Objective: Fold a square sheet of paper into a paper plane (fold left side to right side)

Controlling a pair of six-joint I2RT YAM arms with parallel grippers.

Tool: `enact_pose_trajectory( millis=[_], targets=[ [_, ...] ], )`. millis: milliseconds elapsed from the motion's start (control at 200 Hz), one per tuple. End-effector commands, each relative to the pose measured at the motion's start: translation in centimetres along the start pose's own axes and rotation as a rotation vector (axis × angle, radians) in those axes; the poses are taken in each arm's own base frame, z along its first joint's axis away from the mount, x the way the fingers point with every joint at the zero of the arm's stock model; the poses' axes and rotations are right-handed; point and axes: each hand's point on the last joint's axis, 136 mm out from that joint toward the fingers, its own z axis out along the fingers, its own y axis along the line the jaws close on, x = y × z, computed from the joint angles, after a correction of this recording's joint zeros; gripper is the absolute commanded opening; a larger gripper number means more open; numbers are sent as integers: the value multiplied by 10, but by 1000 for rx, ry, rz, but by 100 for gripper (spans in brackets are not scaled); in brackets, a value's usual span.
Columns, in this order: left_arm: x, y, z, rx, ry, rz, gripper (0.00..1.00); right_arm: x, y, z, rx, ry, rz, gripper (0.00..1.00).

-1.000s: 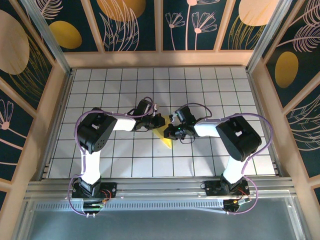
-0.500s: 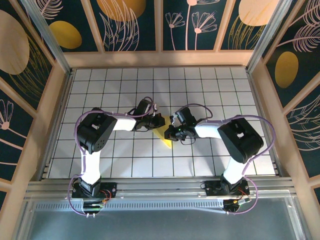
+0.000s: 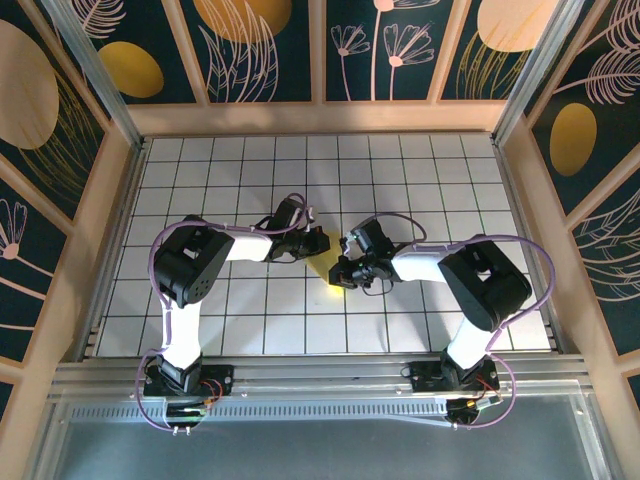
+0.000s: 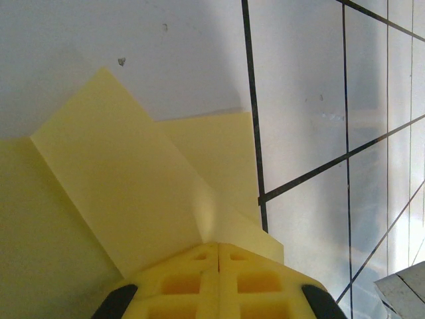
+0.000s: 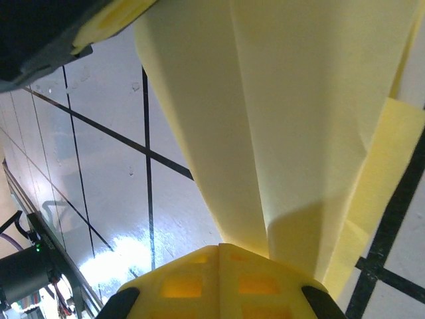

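Note:
The pale yellow sheet of paper (image 3: 324, 264) lies on the white grid table between the two arms, folded into a narrow pointed shape with overlapping flaps (image 4: 133, 186). My left gripper (image 3: 320, 243) is shut, and its yellow fingertips (image 4: 199, 262) rest on the far end of the paper. My right gripper (image 3: 340, 277) is also shut and bears down on the near end. In the right wrist view the folded paper (image 5: 299, 100) runs away from the gripper (image 5: 218, 246) as a long strip with a centre crease. The arms hide much of the paper from above.
The white tiled table (image 3: 240, 170) with black grid lines is walled by wooden frames on the left (image 3: 95, 230), back and right. The left gripper's yellow finger (image 5: 113, 16) shows at the top left of the right wrist view, close above the paper.
My right gripper has slid along the paper toward the near side, still shut. The left gripper has stayed on the far end, and more yellow paper now shows between the grippers.

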Motion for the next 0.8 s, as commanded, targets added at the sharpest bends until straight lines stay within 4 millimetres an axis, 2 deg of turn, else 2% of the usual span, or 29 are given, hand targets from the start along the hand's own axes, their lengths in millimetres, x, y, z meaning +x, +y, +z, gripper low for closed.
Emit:
enact_pose_trajectory(
  millis=[0,510,796],
  targets=[
    [17,44,3,-159,39,-58,0,1,-8,5,10,4,22,0],
    [17,46,3,-172,37,-61,0,22,-36,7,101,60,75,0],
    [17,53,5,-197,39,-75,0,26,-35,1,110,64,63,0]
  ],
)
